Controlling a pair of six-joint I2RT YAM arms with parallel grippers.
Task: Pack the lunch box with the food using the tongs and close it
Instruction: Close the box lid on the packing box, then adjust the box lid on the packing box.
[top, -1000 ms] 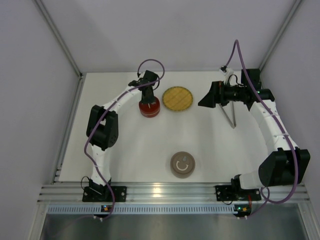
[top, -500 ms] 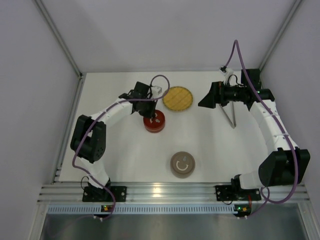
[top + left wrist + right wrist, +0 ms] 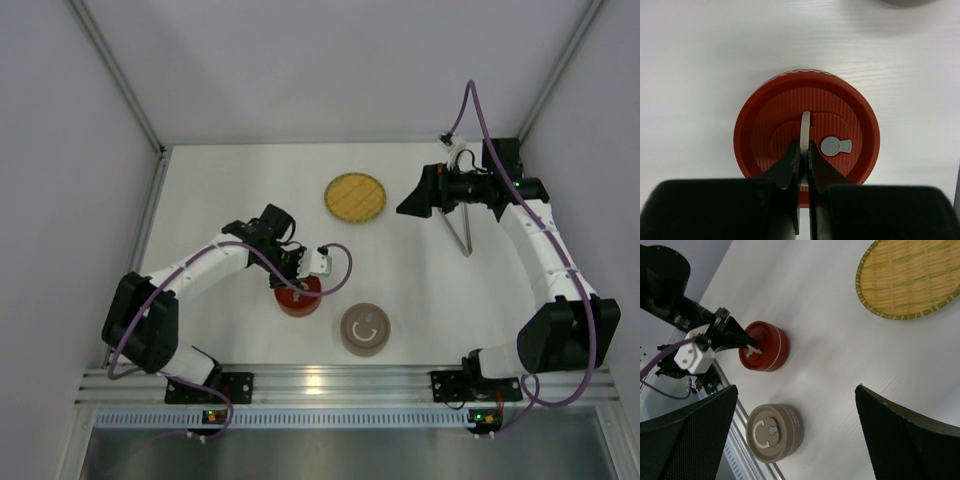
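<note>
Presently the left claw (image 3: 803, 150) is pressed together on the thin white handle (image 3: 805, 122), which stands upright at the middle of the ribbed lid of the red tin (image 3: 790, 115). A small grey keyhole-shaped tab (image 3: 836, 145) is seen just beside the pinched handle. The tin appears to be resting on the white counter (image 3: 240, 180), near its front edge, though whether it is lifted slightly cannot be told. Just to its right a brown tin (image 3: 364, 329) is set, with its lid on and apart from the red one. Farther back, the woven yellow plate (image 3: 356, 197) is seen with nothing on it.

The right claw (image 3: 412, 200) is spread wide with nothing held, and is hung above the far right of the counter. Under that arm the tongs (image 3: 464, 238) are laid flat on the counter, untouched and partly hidden. No food is visible in any view; it is presumably shut inside a tin.

The step in hand is judged to be the placing of the red tin by its handle, so packing has not yet begun. For the next move, a firm pinch is called for, since the handle is thin. The handle is to be let go after that, with the lid left on the tin. The tongs then need to be taken up by the right claw.
</note>
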